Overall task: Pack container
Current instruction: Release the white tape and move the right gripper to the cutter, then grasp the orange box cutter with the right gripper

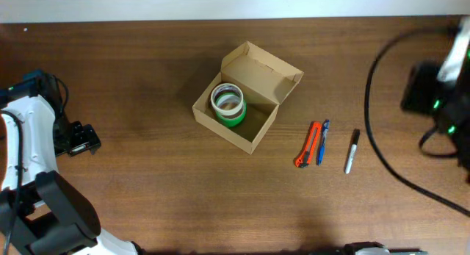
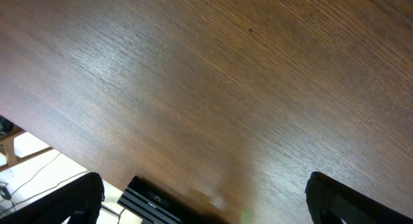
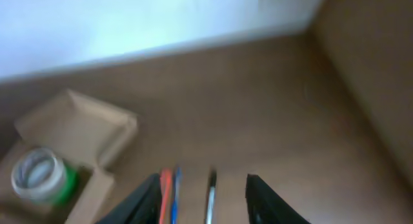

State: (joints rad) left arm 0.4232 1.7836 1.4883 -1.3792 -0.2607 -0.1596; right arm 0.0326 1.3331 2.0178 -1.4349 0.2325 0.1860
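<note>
The container [image 1: 258, 131], a tan cardboard box, stands open mid-table with its flap raised at the back. Inside it lies a green-and-white tape roll [image 1: 228, 103]. To its right lie an orange knife [image 1: 307, 145], a blue pen [image 1: 322, 142] and a black-and-white marker [image 1: 352, 151]. My right gripper [image 3: 203, 204] hangs open and empty high above these tools; the marker [image 3: 210, 195] shows between its fingers and the container [image 3: 77, 130] sits to the left. My left gripper [image 2: 206, 204] is wide open over bare wood at the table's left side, holding nothing.
The left arm [image 1: 33, 130] occupies the table's left end, and the right arm [image 1: 440, 90] with a black cable [image 1: 371, 101] the right end. A black slotted part [image 2: 158, 201] sits at the table edge in the left wrist view. A pale wall [image 3: 129, 20] borders the far side.
</note>
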